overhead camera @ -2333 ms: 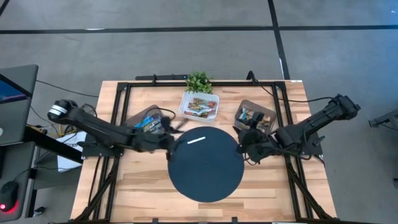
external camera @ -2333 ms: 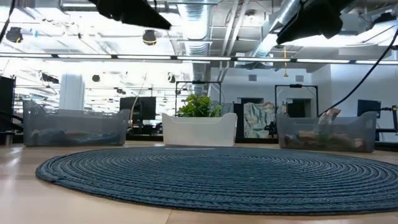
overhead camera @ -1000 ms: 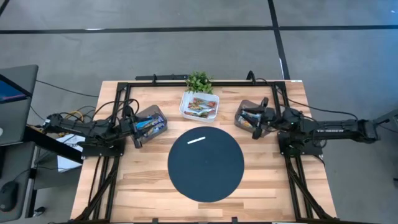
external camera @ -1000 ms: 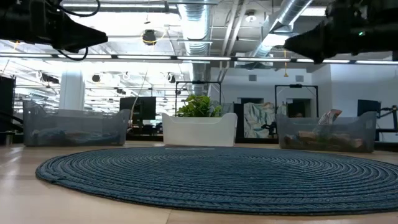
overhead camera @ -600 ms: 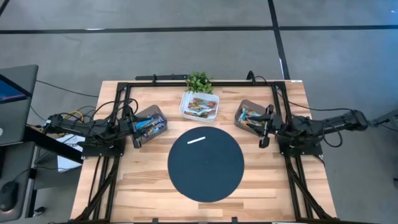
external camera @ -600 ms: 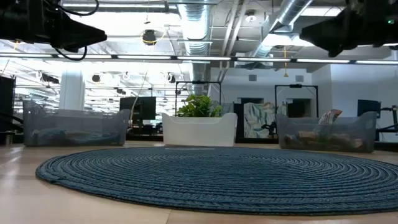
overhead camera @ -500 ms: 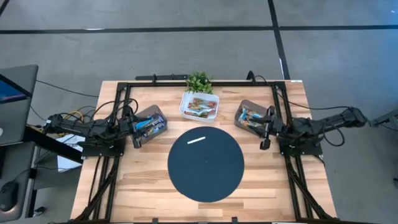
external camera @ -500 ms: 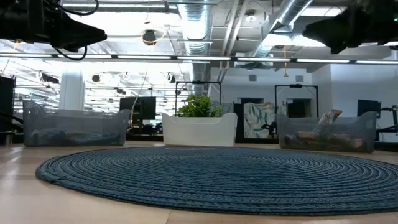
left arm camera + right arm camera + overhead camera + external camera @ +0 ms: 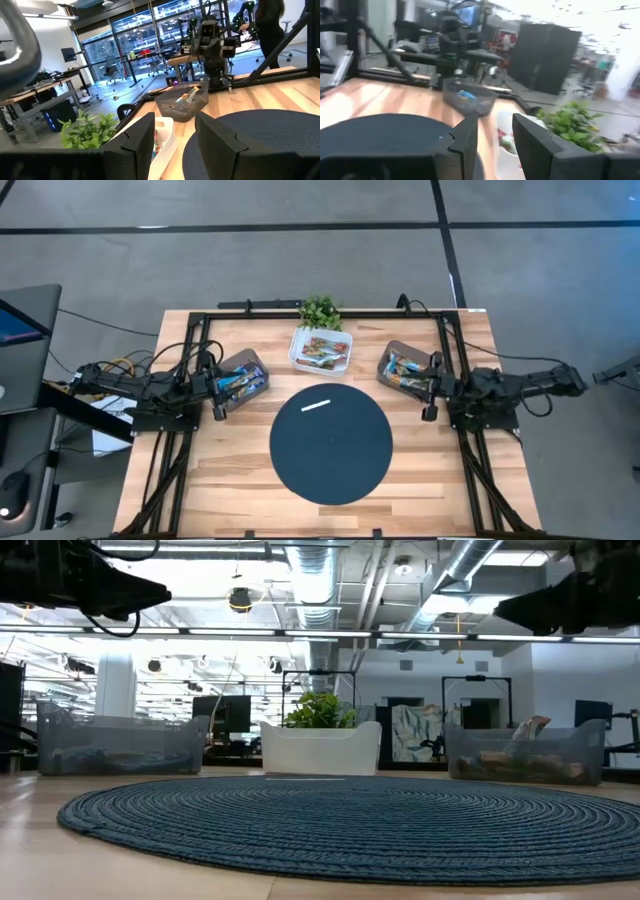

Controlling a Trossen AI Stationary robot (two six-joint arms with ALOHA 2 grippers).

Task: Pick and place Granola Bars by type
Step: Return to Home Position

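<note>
Both arms are folded back at the tabletop's sides, each aimed inward across it. The left hand is held high over the left bin, its fingers apart and holding nothing. The right hand hangs high over the right bin, likewise spread and empty.

The wrapper print is too small for me to read.

The bars are all in containers. Red and orange ones fill the white bin in front of the plant, mostly blue ones lie in the left bin, and a mixed lot lies in the right bin. On the round dark mat between the arms lies only a thin white strip.
</note>
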